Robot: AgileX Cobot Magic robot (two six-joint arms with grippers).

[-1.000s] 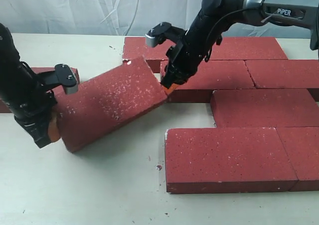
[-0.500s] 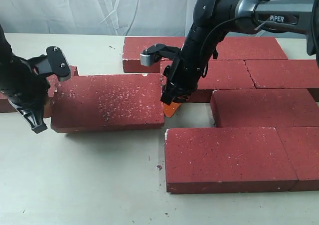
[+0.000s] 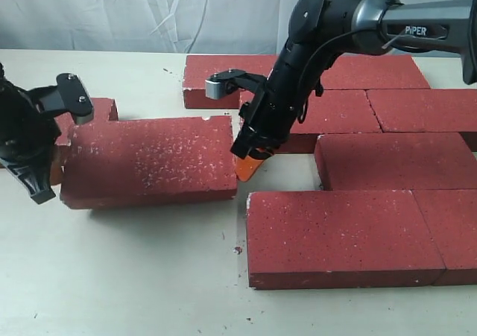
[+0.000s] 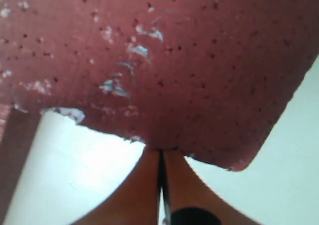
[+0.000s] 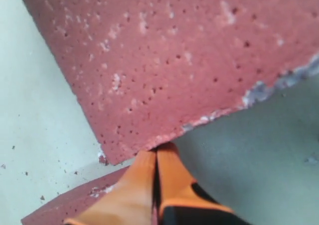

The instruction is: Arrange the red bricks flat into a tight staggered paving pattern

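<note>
1. Left gripper (image 4: 160, 180), fingers pinched together and holding nothing, butts against the left end of the loose brick (image 3: 149, 161).
2. Tilted in the air a second ago, that brick is now held nearly level above the table, pressed between the two grippers, nearly square to the paving.
3. Right gripper (image 3: 250, 165), likewise closed and empty, meets its right-hand corner.
4. Beyond, the laid bricks (image 3: 373, 112) await it; squared up, it looks ready to slide into the middle course.
</note>
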